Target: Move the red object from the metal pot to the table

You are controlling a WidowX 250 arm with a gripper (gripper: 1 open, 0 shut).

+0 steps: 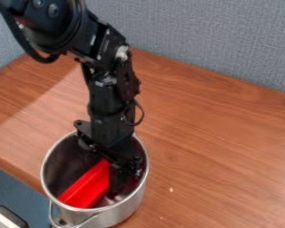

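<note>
Item: bright red elongated rectangular block, smooth-faced, unmarked. It lies tilted inside the round shiny stainless-steel pot, lower end towards the near left wall, upper end rising towards the pot's middle under the gripper. No brand, label or lettering can be read on any surface.

Black robot gripper: pointing down into the pot, its lower part inside the rim, at the block's upper end. The tips are dark against the dark interior; whether the fingers stand apart or are clamped on the block cannot be told, nor whether they touch it.

Black jointed arm: reaches down from upper left.

Brown wood-grain tabletop: glossy, carries the pot near its front edge
</note>
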